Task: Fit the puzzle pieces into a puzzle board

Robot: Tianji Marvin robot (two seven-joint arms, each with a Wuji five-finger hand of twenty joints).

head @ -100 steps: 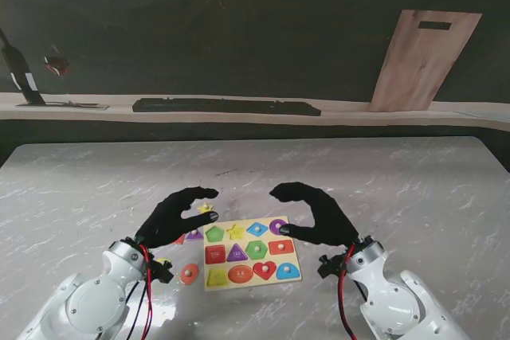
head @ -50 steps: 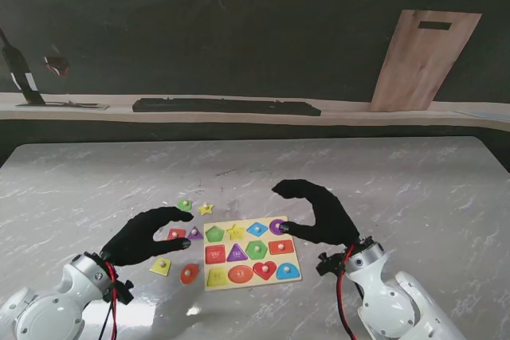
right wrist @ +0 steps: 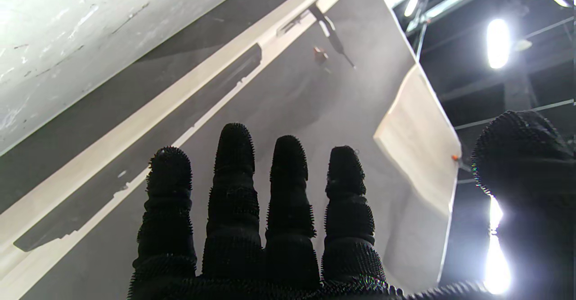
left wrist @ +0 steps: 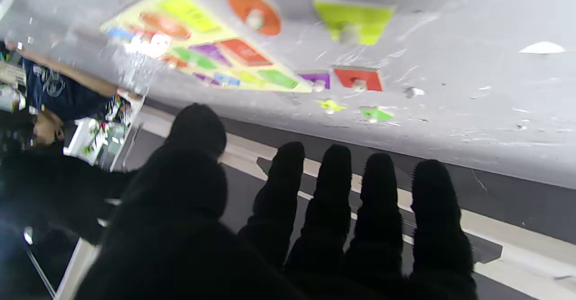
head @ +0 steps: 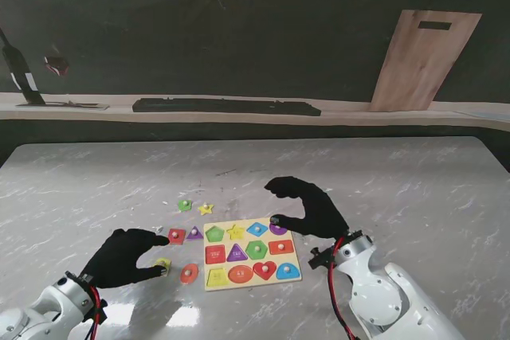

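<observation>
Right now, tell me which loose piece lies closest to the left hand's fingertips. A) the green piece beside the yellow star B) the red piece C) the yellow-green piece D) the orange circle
C: in the stand view the left hand has its fingertips right at the yellow-green piece, while the orange circle lies to its right and the red piece and green piece lie farther from me.

table (head: 414, 189) looked like glossy grey marble w/ reflections. puzzle board (head: 251, 253) & pieces looked like painted wood, smooth. both hands wore matt black nubbly fabric gloves. leaning board (head: 422, 61) was pale matt wood.
</observation>
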